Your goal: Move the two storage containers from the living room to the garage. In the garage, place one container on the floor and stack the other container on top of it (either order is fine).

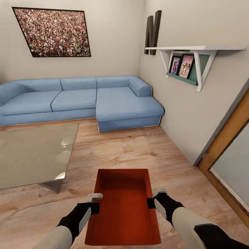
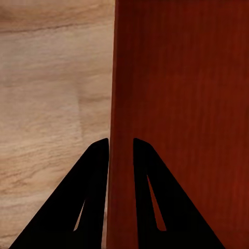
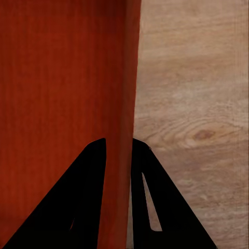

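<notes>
Red-orange plastic, one storage container, is held low between both arms over the living room's wood-plank floor, its long axis running away from the robot. The left tool and right tool are each clamped on a side wall. The container's near end is in view.
</notes>
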Motion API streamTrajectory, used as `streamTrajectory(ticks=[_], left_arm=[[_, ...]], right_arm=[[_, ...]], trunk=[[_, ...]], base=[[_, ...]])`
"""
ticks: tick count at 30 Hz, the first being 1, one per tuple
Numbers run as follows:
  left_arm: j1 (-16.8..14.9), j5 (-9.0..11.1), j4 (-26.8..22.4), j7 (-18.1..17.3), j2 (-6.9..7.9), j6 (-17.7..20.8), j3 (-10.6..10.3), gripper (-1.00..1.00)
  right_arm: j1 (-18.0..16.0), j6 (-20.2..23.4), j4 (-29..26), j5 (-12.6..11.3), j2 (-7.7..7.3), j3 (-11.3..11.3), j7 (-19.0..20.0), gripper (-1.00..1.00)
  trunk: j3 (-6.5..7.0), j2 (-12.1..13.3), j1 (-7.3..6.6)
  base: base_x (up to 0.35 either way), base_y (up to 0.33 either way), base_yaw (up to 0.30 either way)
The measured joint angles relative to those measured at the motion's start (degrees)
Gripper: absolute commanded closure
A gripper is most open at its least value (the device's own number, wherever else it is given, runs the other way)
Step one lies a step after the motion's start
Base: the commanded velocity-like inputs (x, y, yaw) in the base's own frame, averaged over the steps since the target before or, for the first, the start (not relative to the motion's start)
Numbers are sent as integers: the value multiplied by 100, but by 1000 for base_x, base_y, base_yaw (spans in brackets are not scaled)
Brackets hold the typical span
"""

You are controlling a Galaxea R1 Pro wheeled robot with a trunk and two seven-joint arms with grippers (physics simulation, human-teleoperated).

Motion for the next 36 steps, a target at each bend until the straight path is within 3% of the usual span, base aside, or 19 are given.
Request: streamTrajectory(ticks=[11, 28, 36], left_arm=[[0, 1, 0, 0, 0, 0, 1, 100], [1, -4, 2, 1, -3, 1, 6, 100], [-2, -1, 0, 1, 0, 1, -1, 100]], right_arm=[[0, 2, -1, 1, 0, 1, 1, 100], [0, 10, -3, 2, -2, 2, 2, 100], [0, 0, 0, 1, 0, -2, 1, 100]], trunk=[[0, 0, 0], [0, 0, 0], [0, 0, 0]], base=[[0, 0, 272], [-155, 0, 25], [-7, 0, 222]])
